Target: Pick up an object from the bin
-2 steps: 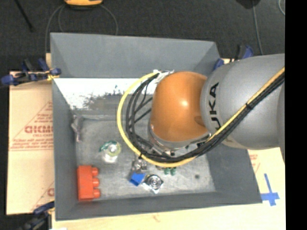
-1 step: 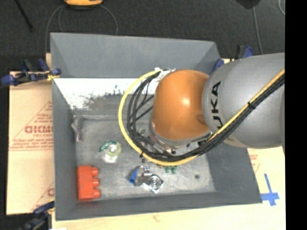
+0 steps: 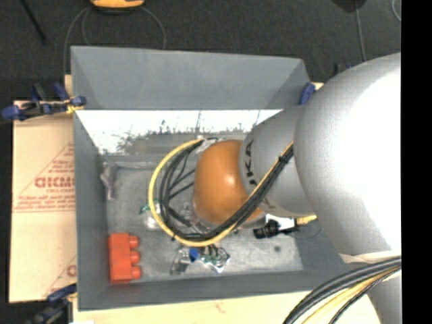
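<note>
A red toy block [image 3: 125, 257] with rounded studs on its right side lies at the bin's front left. Just below the arm's orange cover, near the front middle, sits a small cluster of blue, green and white bits [image 3: 204, 256]. A black and white piece [image 3: 270, 229] lies to the right of the cover, partly under the cables. Against the left wall lies a slim grey thing [image 3: 108, 182]. A small teal scrap [image 3: 145, 210] shows at the left edge of the cable loop.
The arm comes in from the right and covers the bin's middle and right side, its orange cover ringed by yellow and black cables. Bare floor shows to the right of the red block and along the back.
</note>
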{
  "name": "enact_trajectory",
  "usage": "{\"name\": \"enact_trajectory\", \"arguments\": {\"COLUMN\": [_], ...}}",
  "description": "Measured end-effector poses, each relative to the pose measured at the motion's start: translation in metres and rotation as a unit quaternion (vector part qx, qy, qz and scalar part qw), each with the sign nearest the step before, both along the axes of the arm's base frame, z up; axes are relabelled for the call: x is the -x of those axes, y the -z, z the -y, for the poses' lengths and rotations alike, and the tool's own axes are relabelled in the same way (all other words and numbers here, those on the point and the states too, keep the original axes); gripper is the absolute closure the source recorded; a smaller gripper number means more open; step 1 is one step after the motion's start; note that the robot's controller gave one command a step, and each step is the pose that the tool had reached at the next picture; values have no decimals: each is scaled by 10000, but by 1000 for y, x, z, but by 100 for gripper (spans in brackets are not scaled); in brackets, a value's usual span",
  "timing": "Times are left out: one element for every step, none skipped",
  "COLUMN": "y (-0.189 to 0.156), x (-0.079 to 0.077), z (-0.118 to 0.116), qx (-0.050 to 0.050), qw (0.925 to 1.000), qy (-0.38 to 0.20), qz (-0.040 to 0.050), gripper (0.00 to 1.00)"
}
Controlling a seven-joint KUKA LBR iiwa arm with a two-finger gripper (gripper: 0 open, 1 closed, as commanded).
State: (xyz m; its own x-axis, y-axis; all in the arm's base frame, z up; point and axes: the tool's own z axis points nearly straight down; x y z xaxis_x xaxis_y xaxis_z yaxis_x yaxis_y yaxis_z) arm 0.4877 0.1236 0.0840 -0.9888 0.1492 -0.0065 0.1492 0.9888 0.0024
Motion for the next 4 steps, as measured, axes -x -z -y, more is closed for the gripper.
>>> {"name": "enact_trajectory", "arguments": {"y": [4, 7, 4, 6], "x": [-29, -37, -34, -39], "z": [38, 91, 89, 92], "qx": [-7, -27, -24, -6], "qw": [9989, 9984, 9985, 9985], "qy": [478, 564, 539, 552], "qz": [-9, 27, -60, 68], "gripper": [0, 0, 100, 0]}}
